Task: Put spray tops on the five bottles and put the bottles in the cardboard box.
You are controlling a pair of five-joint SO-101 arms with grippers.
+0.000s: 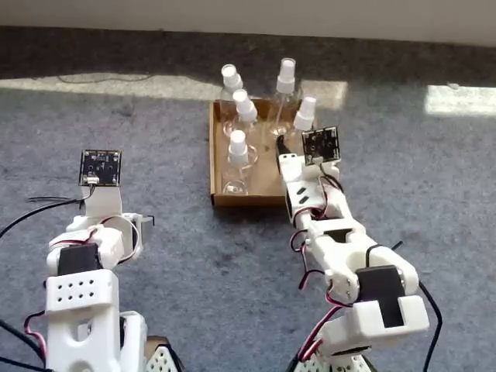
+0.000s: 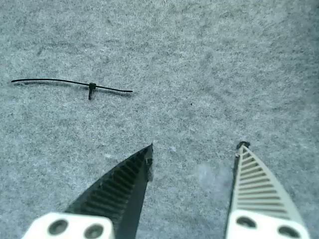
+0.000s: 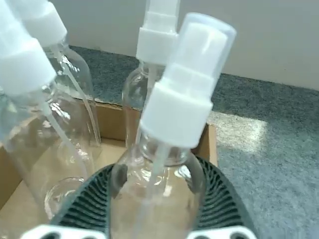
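A shallow cardboard box [image 1: 212,159] lies on the grey carpet with several clear bottles standing in it, each wearing a white spray top [image 1: 231,76]. My right gripper [image 1: 294,146] is over the box's right side, shut on the bottle [image 3: 157,199] nearest that side, whose top [image 1: 304,113] rises above the fingers. In the right wrist view the ribbed fingers [image 3: 84,209] press both sides of this bottle, with other bottles [image 3: 60,124] just behind it. My left gripper [image 2: 196,146] hangs open over bare carpet, away from the box to the left, holding nothing.
A black zip tie [image 2: 89,87] lies on the carpet ahead of the left gripper. Open carpet [image 1: 217,256] stretches between the two arms in front of the box. A strip of sunlight crosses the floor behind the box.
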